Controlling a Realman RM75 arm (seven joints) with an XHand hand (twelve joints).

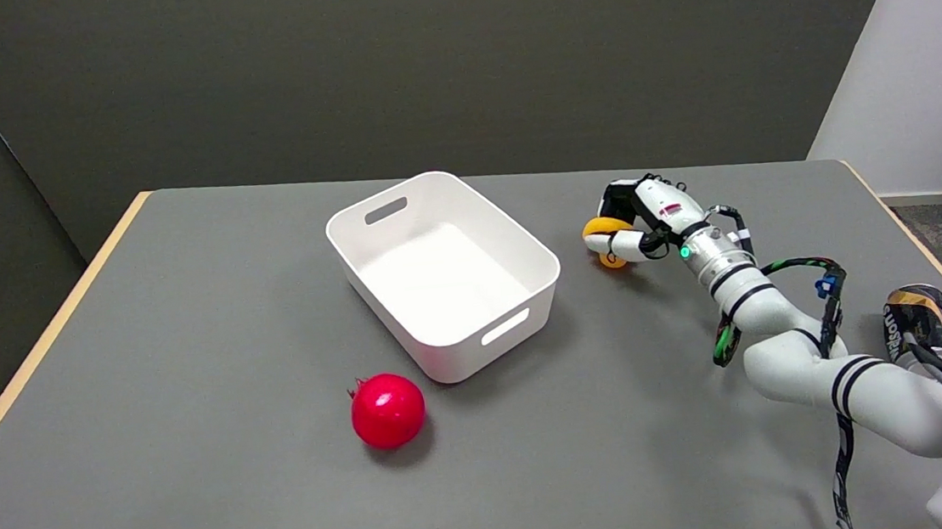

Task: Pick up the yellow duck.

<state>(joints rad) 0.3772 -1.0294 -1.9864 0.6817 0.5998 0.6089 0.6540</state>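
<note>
A: Where's the yellow duck (607, 227) rn?

B: Far-right part of the counter (188, 340), closer to the far edge than the near one, btwn the white bin (446, 273) and the right edge. Mostly hidden, only a yellow-orange bit shows.

A: Hidden by what?

B: The right hand (638, 220). It's wrapped around the duck. One of the fingers (618, 243) curls across the near side, the rest of the hand sits over the far side and top.

A: So it's got hold of it?

B: Looks that way, fingers closed in on the duck w/ contact on both sides. How firm the grip is, can't tell from this angle.

A: Lifted yet?

B: Prob not. Duck's underside seems to sit at counter level, small shadow right under it, no gap I can see. So I'd say reach is done, grasp done or nearly; the lift is what's left.

A: Anything in the way of going up?

B: No. Bin is beside it but apart, not touching. Red pomegranate-looking ball (387, 410) is well apart, toward the near edge. A can (924, 327) stands by the right edge near the arm's elbow, also clear of the hand.

A: Risk?

B: IMO the duck is small and rounded, could squirt out if the squeeze is uneven.
</note>
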